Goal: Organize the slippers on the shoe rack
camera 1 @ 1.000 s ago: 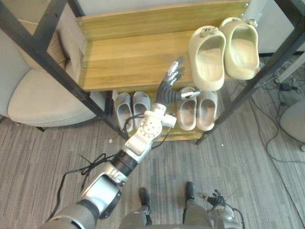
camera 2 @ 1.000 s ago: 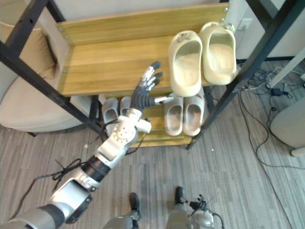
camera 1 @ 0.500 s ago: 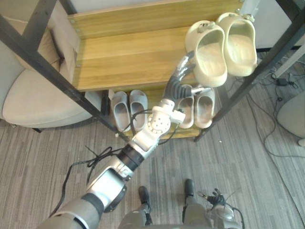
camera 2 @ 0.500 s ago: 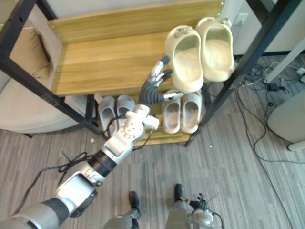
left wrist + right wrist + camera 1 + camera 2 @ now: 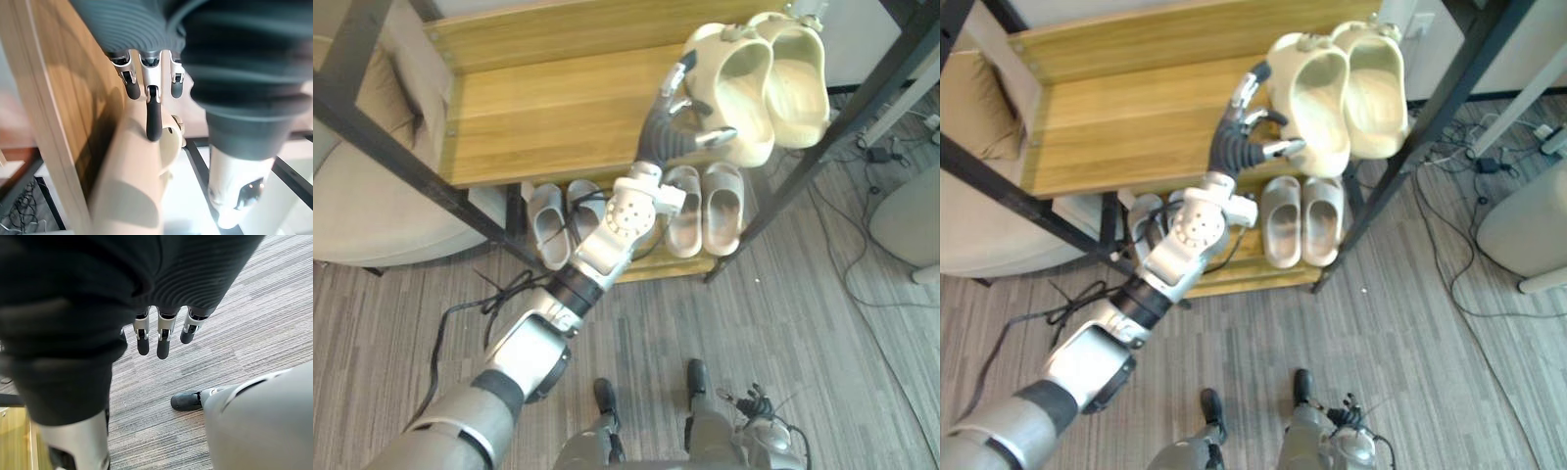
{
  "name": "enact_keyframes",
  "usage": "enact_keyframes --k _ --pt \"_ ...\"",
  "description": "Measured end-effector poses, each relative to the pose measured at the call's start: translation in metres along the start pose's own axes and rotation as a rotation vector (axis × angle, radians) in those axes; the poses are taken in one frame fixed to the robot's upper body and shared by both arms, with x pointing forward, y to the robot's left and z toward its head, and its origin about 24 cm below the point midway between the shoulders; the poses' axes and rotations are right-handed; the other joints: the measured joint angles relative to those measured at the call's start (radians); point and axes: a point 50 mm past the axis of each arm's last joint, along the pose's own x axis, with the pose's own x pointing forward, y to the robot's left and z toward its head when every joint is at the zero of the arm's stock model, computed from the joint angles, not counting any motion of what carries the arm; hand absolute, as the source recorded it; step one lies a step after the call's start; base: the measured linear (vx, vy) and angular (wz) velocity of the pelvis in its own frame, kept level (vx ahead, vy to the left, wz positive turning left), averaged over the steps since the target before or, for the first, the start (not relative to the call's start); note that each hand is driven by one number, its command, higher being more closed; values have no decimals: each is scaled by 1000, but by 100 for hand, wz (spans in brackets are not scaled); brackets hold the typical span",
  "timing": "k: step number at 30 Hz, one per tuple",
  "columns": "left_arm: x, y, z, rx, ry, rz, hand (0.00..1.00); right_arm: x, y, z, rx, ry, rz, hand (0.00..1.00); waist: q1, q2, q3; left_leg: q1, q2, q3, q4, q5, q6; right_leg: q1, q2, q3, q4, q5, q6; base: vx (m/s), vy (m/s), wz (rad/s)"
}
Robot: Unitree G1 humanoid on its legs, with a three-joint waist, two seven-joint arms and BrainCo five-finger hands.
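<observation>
A pair of cream slippers lies on the right end of the wooden top shelf point(image 5: 558, 108): the left slipper point(image 5: 741, 86) and the right slipper point(image 5: 801, 61). My left hand point(image 5: 668, 132) reaches up over the shelf's front edge. Its straight fingers point(image 5: 152, 115) rest against the left slipper's outer side point(image 5: 134, 166), and its thumb point(image 5: 717, 139) lies along that slipper's near end. The hand is open and not closed round the slipper. My right hand point(image 5: 159, 335) hangs low over the floor with its fingers straight, holding nothing.
On the lower shelf stand a grey pair point(image 5: 560, 213) and a beige pair point(image 5: 705, 204) of slippers. Black frame posts point(image 5: 406, 162) point(image 5: 822, 147) cross in front. A beige armchair point(image 5: 362, 211) is at the left. Loose cables point(image 5: 881, 147) lie on the carpet at the right.
My left hand has risen and moved right, from the shelf's front edge to the side of the left cream slipper. The camera has shifted too. The slippers have kept their places.
</observation>
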Motion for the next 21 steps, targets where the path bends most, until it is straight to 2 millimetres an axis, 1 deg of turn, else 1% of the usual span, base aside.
enact_keyframes --k 4,5,7,15,18,21 --pt "6 19 -1 4 16 58 0 0 0 -1 0 4 1 0 -8 -1 0 -8 -1 0 0 0 0 -9 0 4 0 2 -1 9 -1 0" --pt "6 21 -1 5 18 63 0 0 0 -1 0 4 2 0 -8 -2 0 -11 -1 0 0 0 0 -14 0 6 0 3 -2 12 1 -5" --pt "9 34 -1 27 22 95 0 0 -1 -1 -1 3 0 0 -9 -4 1 -16 -2 5 0 0 0 -19 1 12 -6 10 -2 19 2 -7" --pt "11 53 -1 57 38 143 0 0 0 -2 -2 7 1 0 -13 -4 1 -14 -3 5 0 0 1 -18 2 21 -5 11 -3 7 0 -1" --pt "11 56 -2 59 43 157 0 0 0 -2 -2 4 2 0 -14 -4 1 -13 -4 -1 0 0 1 -15 2 19 -5 11 -3 9 2 2" --pt "11 55 1 56 31 155 0 0 0 -3 -3 7 3 0 -15 -4 1 -13 -8 -9 0 2 2 -12 1 12 -5 11 -3 23 6 7"
